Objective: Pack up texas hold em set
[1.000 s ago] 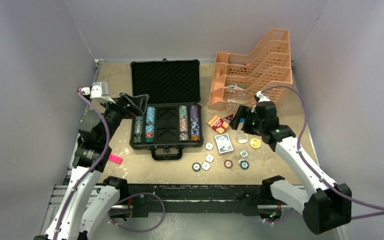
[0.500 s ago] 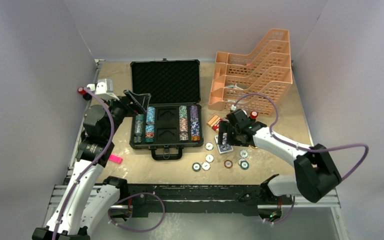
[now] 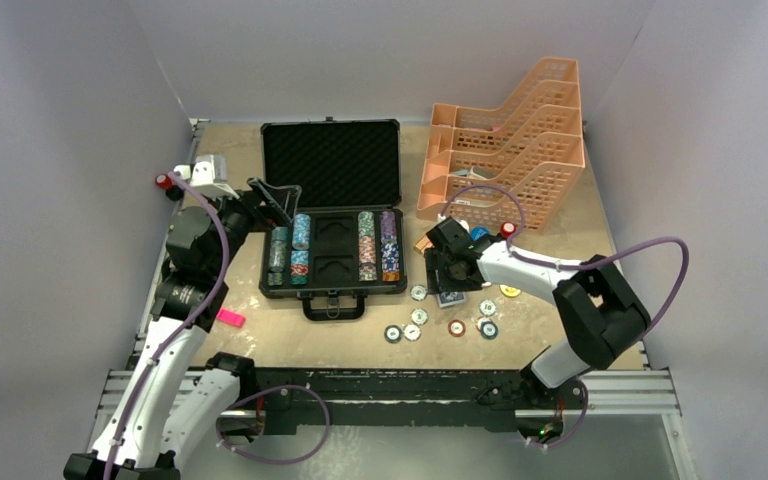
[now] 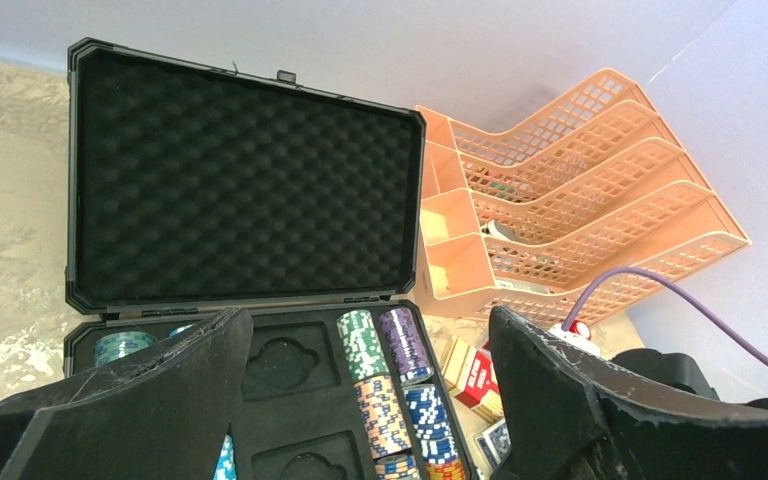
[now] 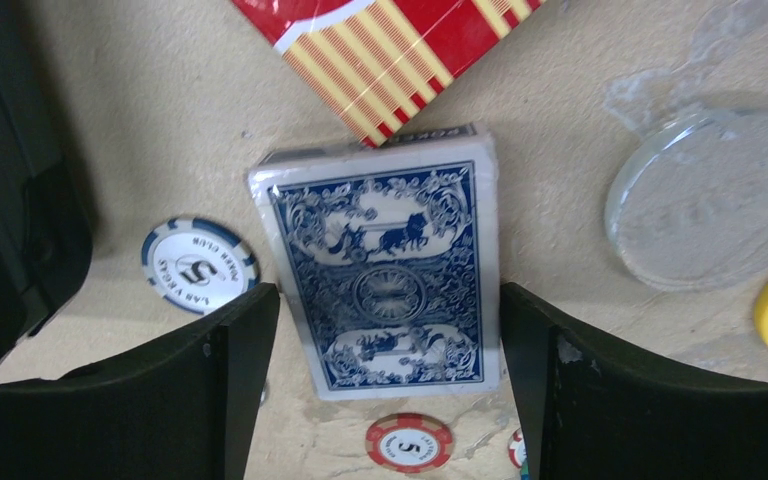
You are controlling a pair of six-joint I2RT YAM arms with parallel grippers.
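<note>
The right gripper [image 5: 385,305] is wide apart, with one finger just beside each long edge of the blue card deck [image 5: 380,230]. The red deck [image 5: 390,50] meets its far end. A white chip [image 5: 200,268] lies close on one side. The left gripper [image 4: 365,335] hangs apart over the open briefcase [image 4: 240,180]. Chip rows [image 4: 370,360] fill the briefcase's side slots, and the two middle slots [image 4: 285,355] show only foam.

Right arm swings in over the blue deck.
The right gripper [image 3: 447,272] has come left from in front of the peach lattice tray rack [image 3: 505,150] and now hangs over the blue-backed card deck [image 5: 385,270], fingers spread to either side of it. The left gripper [image 3: 278,198] seems to have shifted slightly farther away, though the top view barely shows it.
</note>
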